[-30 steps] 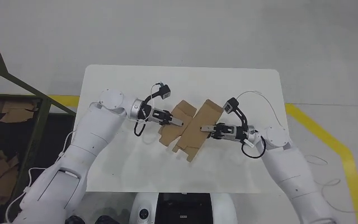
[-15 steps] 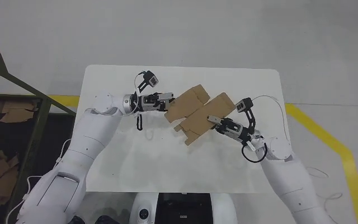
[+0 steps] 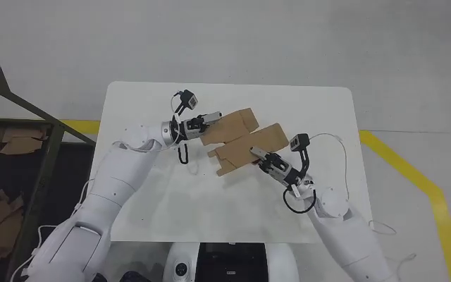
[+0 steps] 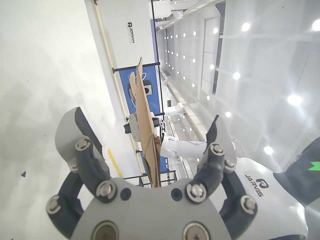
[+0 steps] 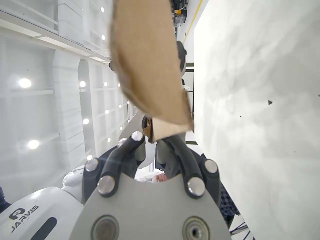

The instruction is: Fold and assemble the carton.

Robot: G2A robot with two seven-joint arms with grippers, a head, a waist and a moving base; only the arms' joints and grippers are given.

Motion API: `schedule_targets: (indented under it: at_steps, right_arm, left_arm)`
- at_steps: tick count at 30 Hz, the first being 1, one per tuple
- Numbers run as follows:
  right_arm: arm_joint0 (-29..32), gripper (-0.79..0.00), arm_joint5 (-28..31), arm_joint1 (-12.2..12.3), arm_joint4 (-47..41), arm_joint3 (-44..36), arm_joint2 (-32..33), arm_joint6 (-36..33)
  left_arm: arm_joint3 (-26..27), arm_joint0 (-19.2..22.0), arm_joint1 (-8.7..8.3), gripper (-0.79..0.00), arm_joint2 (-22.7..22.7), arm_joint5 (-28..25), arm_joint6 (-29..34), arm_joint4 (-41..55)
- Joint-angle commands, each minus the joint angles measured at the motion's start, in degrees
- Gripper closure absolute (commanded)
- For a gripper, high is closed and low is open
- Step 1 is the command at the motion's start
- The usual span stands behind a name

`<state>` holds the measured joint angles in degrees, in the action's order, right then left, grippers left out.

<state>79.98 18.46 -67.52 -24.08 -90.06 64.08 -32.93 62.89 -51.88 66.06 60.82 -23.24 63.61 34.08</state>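
- The carton (image 3: pixel 243 135) is seen edge-on in the left wrist view (image 4: pixel 144 106), a thin brown strip, so its faces and folds cannot be read there; its near end runs behind the gripper's palm plate and is hidden
- In the right wrist view the carton (image 5: pixel 147 51) is blurred and cut off at the picture's edge; its far end cannot be made out
- From the top view, whether the carton touches the white table (image 3: pixel 141 204) cannot be told; it lies slantwise between the two grippers, over the middle of the table
- Left gripper (image 4: pixel 147 116): fingers (image 4: pixel 80 133) spread wide; the carton's edge runs between them, apart from both pads; the arm reaches in from the side, bent at the elbow, with the gripper (image 3: pixel 211 117) at one end of the carton
- Right gripper (image 5: pixel 156 138): fingers (image 5: pixel 175 146) drawn together, pinching the edge of the carton at their tips; the rest of the board extends beyond the fingertips; the forearm angles in from the opposite side, gripper (image 3: pixel 256 152) at the carton's lower long edge
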Motion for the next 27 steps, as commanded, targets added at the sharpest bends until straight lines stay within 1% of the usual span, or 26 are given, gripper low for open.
schedule_targets:
  at_steps: [1, 4, 5, 6, 8, 9, 10, 12, 25, 26, 27]
  right_arm:
    - [0.35, 0.000, -0.06, -0.05, 0.68, -0.38, -0.01, 1.16]
    - [1.05, 0.000, 0.17, -0.11, 1.08, -0.98, 0.16, 2.47]
    - [1.26, 0.000, 0.16, -0.12, 1.25, -1.15, 0.25, 2.84]
    - [1.45, 0.000, 0.17, -0.13, 1.41, -1.29, 0.36, 3.19]
    - [1.76, 0.000, 0.22, -0.14, 1.62, -1.52, 0.57, 3.72]
    - [1.91, 0.000, 0.34, -0.16, 1.55, -1.59, 0.67, 3.92]
    - [2.04, 0.000, 0.46, -0.18, 1.43, -1.62, 0.78, 4.07]
    - [2.27, 0.000, 0.70, -0.21, 1.19, -1.69, 0.96, 4.27]
    - [2.48, 0.000, 0.19, -0.44, 2.01, -2.04, 0.99, 4.12]
    - [2.54, -0.179, 0.22, -0.46, 1.89, -2.16, 1.00, 4.04]
    - [2.58, -0.453, 0.37, -0.46, 1.77, -2.28, 1.06, 3.78]
  left_arm:
    - [0.26, -0.04, 0.04, -0.785, -0.08, 0.03, -0.61, -0.81]
    - [0.63, -0.19, 0.07, -0.785, -0.19, -0.43, -1.79, -2.56]
    - [0.77, -0.27, 0.10, -0.742, -0.21, -0.41, -2.00, -2.71]
    - [0.81, -0.34, 0.12, -0.573, -0.19, -0.28, -2.29, -2.81]
    - [0.96, -0.39, 0.14, -0.342, -0.14, -0.21, -3.07, -3.45]
    - [0.99, -0.41, 0.15, -0.259, -0.09, -0.14, -3.54, -3.77]
    - [1.00, -0.42, 0.16, -0.154, -0.02, -0.16, -4.05, -4.16]
    - [1.07, -0.44, 0.16, -0.003, 0.10, -0.18, -4.99, -5.10]
    - [1.27, -0.44, 0.17, 0.000, 0.34, 0.65, -5.87, -8.04]
    - [1.27, -0.39, 0.18, 0.000, 0.38, 0.72, -5.81, -8.09]
    - [1.27, -0.31, 0.18, 0.000, 0.47, 0.73, -5.69, -8.01]
